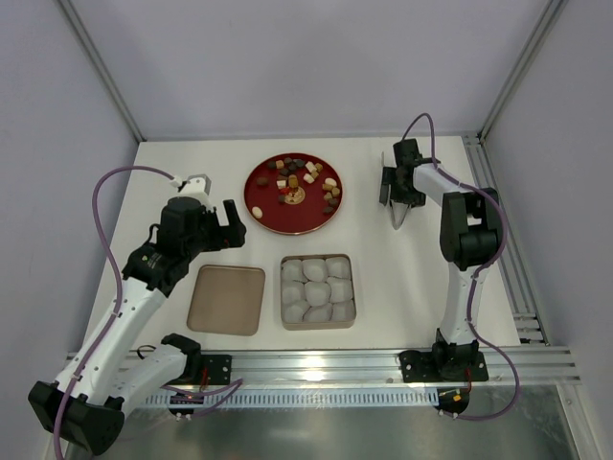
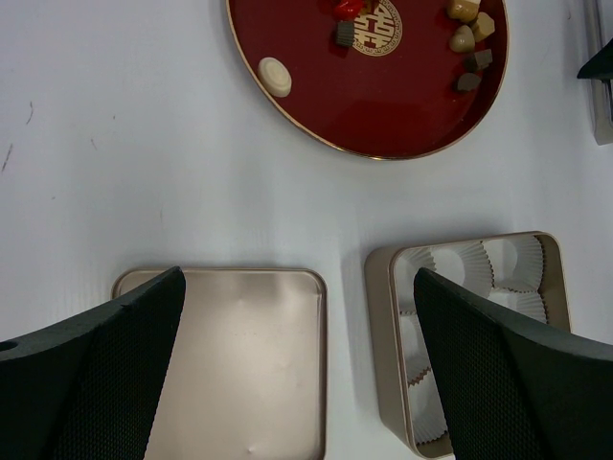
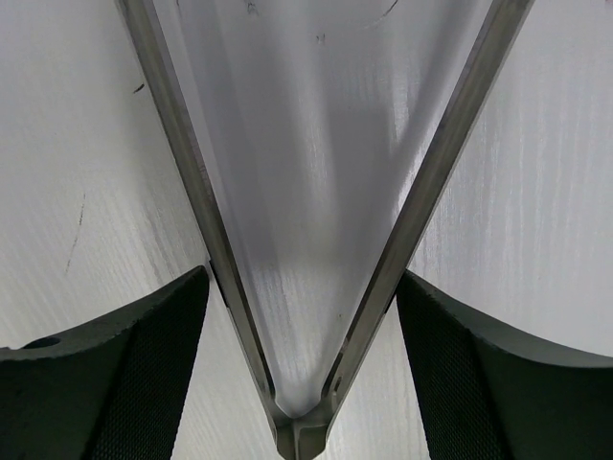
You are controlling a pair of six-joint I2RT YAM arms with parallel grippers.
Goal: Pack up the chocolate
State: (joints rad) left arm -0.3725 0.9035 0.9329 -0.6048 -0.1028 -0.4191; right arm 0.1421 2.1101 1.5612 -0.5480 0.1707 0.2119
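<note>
The chocolate [image 1: 305, 180] lies as several dark, tan and cream pieces on a round red plate [image 1: 263, 209]; a few pieces [image 2: 465, 38] also show on the plate [image 2: 383, 110] in the left wrist view. Right of the plate, metal tongs [image 1: 397, 218] lie on the table. My right gripper [image 1: 397, 192] is down over them. In the right wrist view the tongs' two arms [image 3: 192, 163] run between its fingers, and my right gripper [image 3: 302, 278] has a pad against each arm. My left gripper [image 2: 299, 278] hangs open and empty above the table behind the lid, left of the plate.
A square tin [image 1: 317, 327] with pale paper cups sits in front of the plate, its flat lid [image 1: 226, 299] to the left. In the left wrist view the lid [image 2: 239, 364] and the tin [image 2: 378, 326] lie under the fingers. An aluminium rail runs along the table's right edge.
</note>
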